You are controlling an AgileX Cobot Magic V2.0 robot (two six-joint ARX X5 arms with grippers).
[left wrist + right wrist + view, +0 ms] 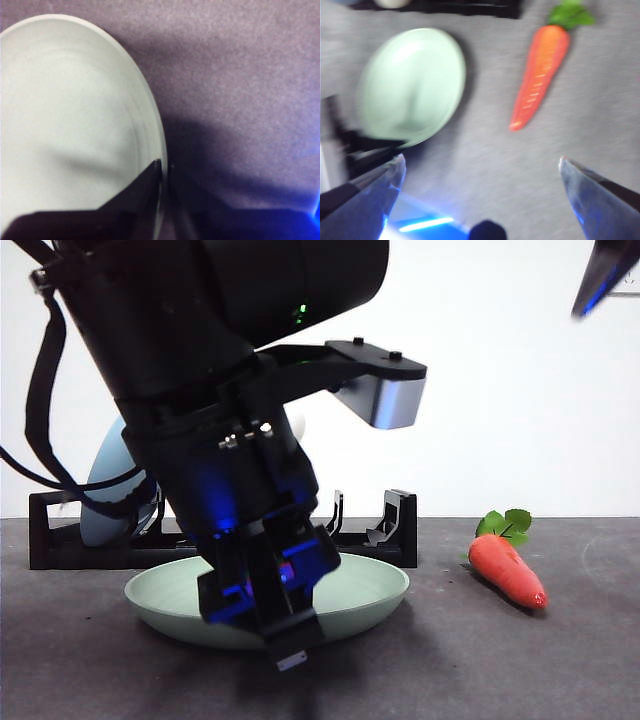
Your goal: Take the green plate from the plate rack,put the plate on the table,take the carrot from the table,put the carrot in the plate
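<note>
The green plate (370, 592) lies on the table (560, 660) just in front of the plate rack (398, 530). My left gripper (288, 632) is down at the plate's near rim. In the left wrist view its jaws pinch the rim of the green plate (65, 110), one inside and one outside. The carrot (508, 568) lies on the table to the right of the plate, leaves toward the back. My right gripper (480, 175) is open and empty, high above the table. It looks down on the green plate (412, 85) and the carrot (540, 75).
A light blue plate (105, 490) stands in the rack behind the left arm. A bit of a cream-white plate (297, 426) shows beside the arm. The right gripper's tip (605, 275) shows at the top right corner. The rack (470, 7) edges the right wrist view.
</note>
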